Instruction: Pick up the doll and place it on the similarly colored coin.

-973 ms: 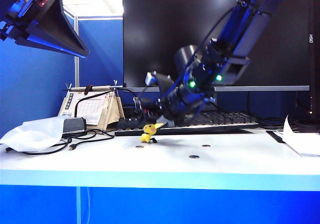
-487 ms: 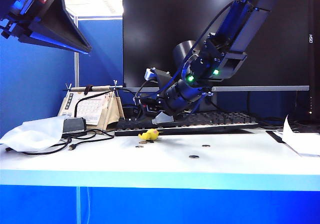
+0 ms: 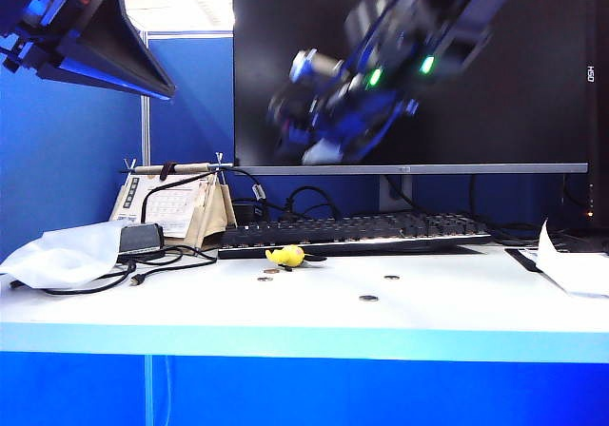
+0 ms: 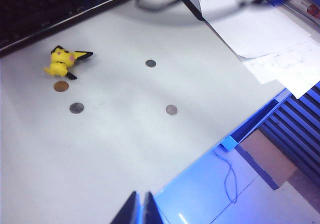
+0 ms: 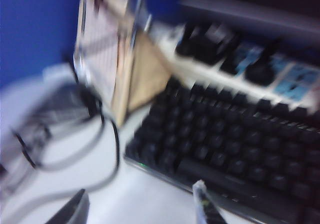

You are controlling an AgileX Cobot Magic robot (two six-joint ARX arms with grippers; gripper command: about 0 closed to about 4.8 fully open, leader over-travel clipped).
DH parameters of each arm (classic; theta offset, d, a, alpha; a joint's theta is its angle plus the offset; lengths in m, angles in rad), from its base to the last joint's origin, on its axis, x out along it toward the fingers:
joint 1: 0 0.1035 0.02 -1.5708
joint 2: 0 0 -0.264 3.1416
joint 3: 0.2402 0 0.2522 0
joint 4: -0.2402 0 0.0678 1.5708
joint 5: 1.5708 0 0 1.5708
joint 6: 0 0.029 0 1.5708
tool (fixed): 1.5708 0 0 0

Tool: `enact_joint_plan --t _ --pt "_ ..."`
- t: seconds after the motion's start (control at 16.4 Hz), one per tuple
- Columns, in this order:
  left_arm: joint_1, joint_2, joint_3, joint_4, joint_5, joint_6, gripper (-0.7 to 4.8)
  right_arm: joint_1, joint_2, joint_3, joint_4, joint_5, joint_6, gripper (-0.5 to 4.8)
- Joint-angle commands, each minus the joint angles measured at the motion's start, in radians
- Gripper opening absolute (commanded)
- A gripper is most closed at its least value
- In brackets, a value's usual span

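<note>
Lying toppled, glossy doll (image 4: 62, 62) beside flat brassy coin (image 4: 61, 86)

the exterior view is sharp on the still things but the right arm (image 3: 381, 74) is smeared by motion blur against the dark monitor (image 3: 533, 84), its green lights stretched. the desk (image 3: 457, 302) is evenly lit and pale, with only faint shadows under the coins; a blue cast tints the whole picture. the left wrist view is crisp and bright, the desk top nearly washed out, the doll (image 4: 62, 63) casting little shadow. the right wrist view is blurred throughout: the keyboard (image 5: 240, 144) keys and cables (image 5: 95, 149) are soft and streaked.
</note>
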Motion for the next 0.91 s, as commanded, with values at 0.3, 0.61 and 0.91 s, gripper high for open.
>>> enact_joint_plan --t 0.3,0.61,0.91 --pt "0.002 -0.293 0.003 -0.104 -0.227 -0.051 0.26 -0.096 -0.276 -0.114 -0.127 -0.008 0.034 2.74" --pt "0.001 -0.741 0.002 -0.219 -0.288 -0.097 0.26 -0.175 -0.763 -0.554 -0.035 0.116 0.027 2.74" --pt "0.001 -0.813 -0.032 -0.487 -0.336 -0.274 0.26 -0.173 -1.324 -1.005 -0.047 0.258 0.035 2.7"
